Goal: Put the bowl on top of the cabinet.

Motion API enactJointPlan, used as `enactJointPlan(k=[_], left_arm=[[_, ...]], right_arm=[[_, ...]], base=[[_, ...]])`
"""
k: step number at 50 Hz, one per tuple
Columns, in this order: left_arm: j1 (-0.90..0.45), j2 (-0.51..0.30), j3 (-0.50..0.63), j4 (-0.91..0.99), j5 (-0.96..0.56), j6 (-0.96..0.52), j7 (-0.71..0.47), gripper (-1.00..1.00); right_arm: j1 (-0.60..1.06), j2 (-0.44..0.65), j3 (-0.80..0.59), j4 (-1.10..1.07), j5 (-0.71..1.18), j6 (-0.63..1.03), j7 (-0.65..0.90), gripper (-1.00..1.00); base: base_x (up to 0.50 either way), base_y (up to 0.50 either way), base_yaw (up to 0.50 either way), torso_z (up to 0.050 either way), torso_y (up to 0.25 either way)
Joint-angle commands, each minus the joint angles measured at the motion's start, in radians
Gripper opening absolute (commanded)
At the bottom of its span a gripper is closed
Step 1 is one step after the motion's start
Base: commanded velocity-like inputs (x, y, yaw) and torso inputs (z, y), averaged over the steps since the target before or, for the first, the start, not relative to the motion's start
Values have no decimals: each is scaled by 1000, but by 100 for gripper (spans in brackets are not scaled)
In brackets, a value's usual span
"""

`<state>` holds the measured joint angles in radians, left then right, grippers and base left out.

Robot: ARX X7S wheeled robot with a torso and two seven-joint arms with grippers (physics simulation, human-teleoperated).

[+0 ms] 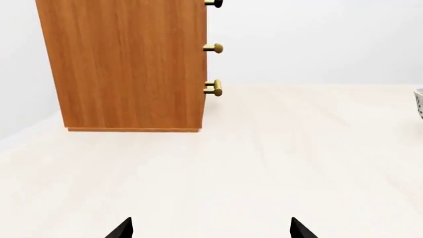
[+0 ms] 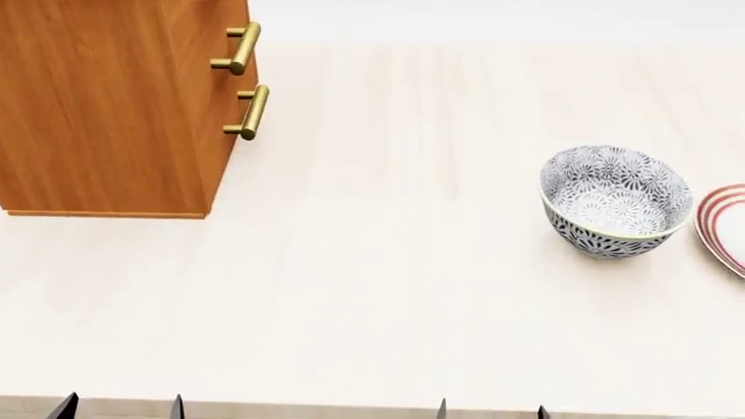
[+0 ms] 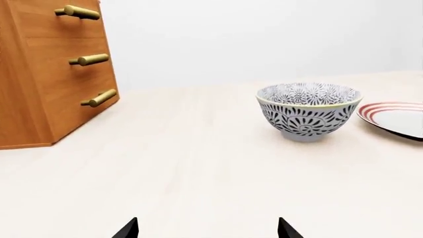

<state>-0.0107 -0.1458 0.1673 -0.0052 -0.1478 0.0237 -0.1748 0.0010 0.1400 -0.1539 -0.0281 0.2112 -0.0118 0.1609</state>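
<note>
Bowl (image 2: 615,201) looks like glazed ceramic, rigid, slippery, breakable (plate (image 2: 724,225) just beside it); I'd pinch its rim. Both my claws gape empty.

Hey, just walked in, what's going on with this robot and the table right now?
Nothing is being handled yet. The patterned bowl sits upright on the pale table, next to a red-ringed plate. The wooden cabinet stands at the far left. The left gripper and right gripper wait open and empty at the table's near edge; the bowl lies nearer the right one.
</note>
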Motion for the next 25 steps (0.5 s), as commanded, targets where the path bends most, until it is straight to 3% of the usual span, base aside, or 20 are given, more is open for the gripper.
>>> enactJointPlan(k=[1,8,25], left_arm=[[-2,-7,7,-2,-8,1,-7,100],[-6,-10,13,-9,-12,3,-10,100],[-1,-20,23,3,-19,5,-23,100]], right_arm=[[-2,6,-11,-1,-3,-8,14,100],[0,14,-19,-4,15,-1,4,100],[-6,25,-31,-13,23,-9,11,100]], base=[[0,0,0,0,0],[28,0,0,0,0],[348,0,0,0,0]])
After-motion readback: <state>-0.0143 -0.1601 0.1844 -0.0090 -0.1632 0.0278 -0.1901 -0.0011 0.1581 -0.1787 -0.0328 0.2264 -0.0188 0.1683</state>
